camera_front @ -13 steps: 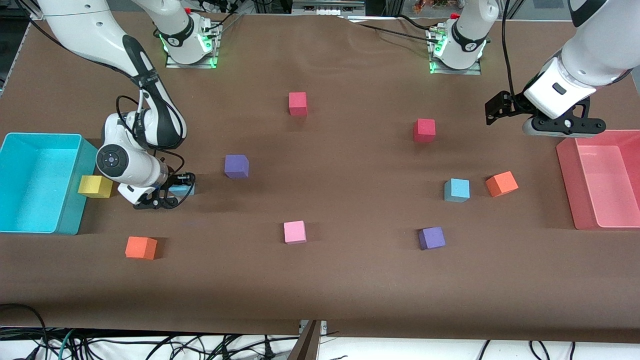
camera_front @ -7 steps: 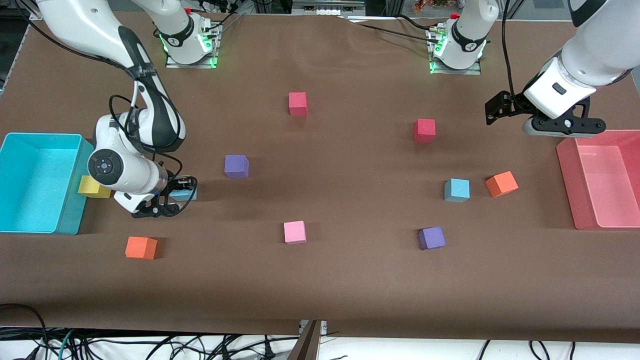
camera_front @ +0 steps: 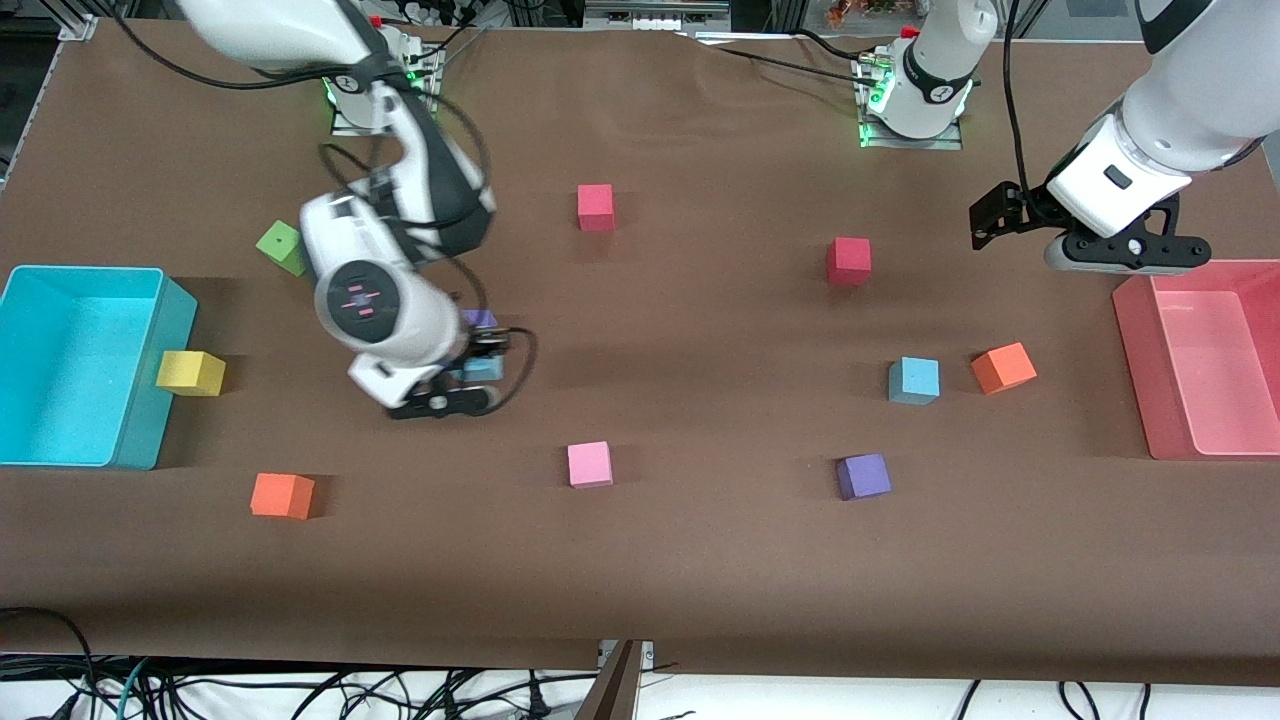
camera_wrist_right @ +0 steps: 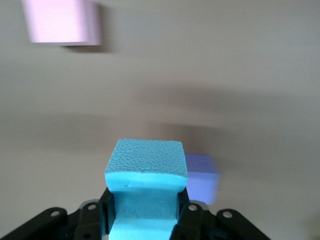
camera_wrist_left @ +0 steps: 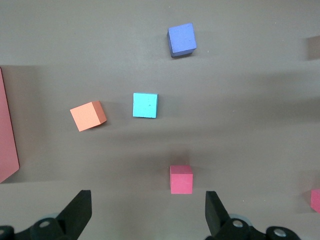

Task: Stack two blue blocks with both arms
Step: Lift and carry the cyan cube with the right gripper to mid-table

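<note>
So the right hand (camera_front: 470,385) is up in the air with one sky-blue block (camera_front: 481,369) pinched between its fingers. In the right wrist view that held block (camera_wrist_right: 146,187) fills the gap between the closed-in fingers, and a purple cube (camera_wrist_right: 202,177) sits on the counter just underneath, partly hidden by it. From the front, the right hand hangs over that same purple cube (camera_front: 480,320), with a pink cube (camera_front: 589,464) on the counter nearer the front camera.

Second sky-blue block (camera_front: 914,380) is well apart from the held one, down toward the left arm's end of the counter (camera_front: 700,560). It sits just beside an orange cube (camera_front: 1002,367), with another purple cube (camera_front: 863,476) nearer the camera and a red cube (camera_front: 848,260) farther back.

Left hand (camera_front: 1120,262) waits up high by the pink bin (camera_front: 1135,350), fingers spread wide and holding nothing. In its wrist view the sky-blue block (camera_wrist_left: 145,105) shows well clear of the open fingertips (camera_wrist_left: 80,210), with the red cube (camera_wrist_left: 181,179) lying between them and the block.
</note>
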Available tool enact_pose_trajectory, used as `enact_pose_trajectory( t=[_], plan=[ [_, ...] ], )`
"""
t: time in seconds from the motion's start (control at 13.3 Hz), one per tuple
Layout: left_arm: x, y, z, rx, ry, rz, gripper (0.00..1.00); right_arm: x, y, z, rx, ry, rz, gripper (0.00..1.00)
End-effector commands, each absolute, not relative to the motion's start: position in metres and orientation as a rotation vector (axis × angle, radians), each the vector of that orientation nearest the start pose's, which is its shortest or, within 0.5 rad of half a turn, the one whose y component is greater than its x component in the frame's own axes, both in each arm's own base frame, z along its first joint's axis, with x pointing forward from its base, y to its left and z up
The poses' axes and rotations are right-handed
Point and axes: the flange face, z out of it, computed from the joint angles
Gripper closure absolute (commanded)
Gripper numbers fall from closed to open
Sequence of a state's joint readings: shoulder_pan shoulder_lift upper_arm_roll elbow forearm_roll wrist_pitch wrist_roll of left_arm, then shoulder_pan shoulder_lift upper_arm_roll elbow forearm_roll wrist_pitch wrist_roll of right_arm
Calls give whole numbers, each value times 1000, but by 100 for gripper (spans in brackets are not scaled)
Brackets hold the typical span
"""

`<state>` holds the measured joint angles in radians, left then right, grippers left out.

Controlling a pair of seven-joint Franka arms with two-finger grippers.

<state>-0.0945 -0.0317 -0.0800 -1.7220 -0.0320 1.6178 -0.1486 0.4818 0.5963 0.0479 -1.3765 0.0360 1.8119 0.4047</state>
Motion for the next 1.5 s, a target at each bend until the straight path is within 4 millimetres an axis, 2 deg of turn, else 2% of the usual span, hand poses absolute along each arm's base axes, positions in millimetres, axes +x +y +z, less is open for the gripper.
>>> enact_pose_trajectory(
  t=[0.0,0.15,0.23,0.45,0.6,0.75,1.13,1.2,1.28,1.35,1.43],
  plan=[
    [536,-100,581,-3164,57,127,0,598,424,339,-3156,-85,257,100],
    [536,-100,581,-3164,56,127,0,578,463,325,-3162,-95,250,100],
    [535,-100,581,-3164,57,129,0,560,487,312,-3172,-122,258,100],
    [536,-99,581,-3164,52,127,0,531,529,280,-3163,-160,228,100],
    [536,-99,581,-3164,52,129,0,526,539,259,-3151,-160,205,100],
    [536,-100,581,-3164,54,127,0,511,558,243,-3137,-193,179,100],
    [535,-101,581,-3164,59,127,0,510,563,239,-3113,-197,161,100],
    [536,-100,581,-3164,57,127,0,511,563,232,-3110,-193,156,93],
    [536,-99,581,-3162,54,129,0,512,564,229,-3103,-193,143,72],
    [536,-98,581,-3155,52,127,0,513,565,227,-3096,-189,129,59],
    [536,-96,580,-3149,51,127,0,513,566,226,-3090,-193,118,35]
  ],
)
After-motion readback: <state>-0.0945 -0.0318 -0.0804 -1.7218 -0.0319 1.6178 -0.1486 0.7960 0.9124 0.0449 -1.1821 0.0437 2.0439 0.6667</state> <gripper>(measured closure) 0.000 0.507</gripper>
